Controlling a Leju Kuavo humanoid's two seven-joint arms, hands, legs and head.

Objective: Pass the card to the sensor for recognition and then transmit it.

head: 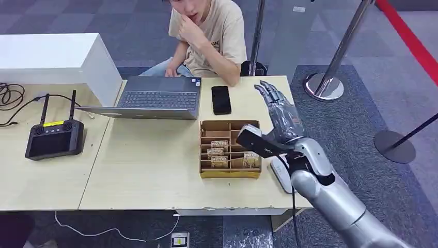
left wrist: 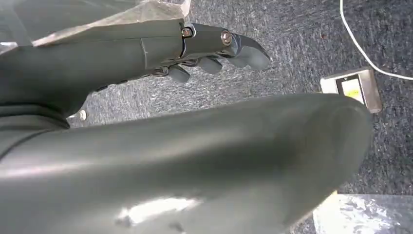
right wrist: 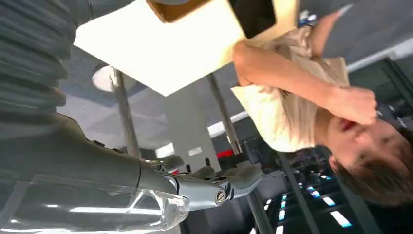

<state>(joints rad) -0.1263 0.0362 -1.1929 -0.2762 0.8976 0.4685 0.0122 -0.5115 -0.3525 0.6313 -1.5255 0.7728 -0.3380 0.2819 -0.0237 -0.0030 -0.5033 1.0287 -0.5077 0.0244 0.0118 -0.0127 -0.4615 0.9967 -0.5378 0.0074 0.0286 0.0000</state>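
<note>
Four cards (head: 219,153) in box (head: 230,172); one right robot hand (head: 281,114), fingers spread

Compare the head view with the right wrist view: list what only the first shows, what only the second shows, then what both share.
Head view only: the laptop, the black remote controller, the cards standing in the cardboard box, a white device at the table's edge, and the stanchion base.

Right wrist view only: ceiling lights behind the person.

Both: the right hand raised with its fingers extended and holding nothing, the person in a beige shirt, the phone, and the table.
</note>
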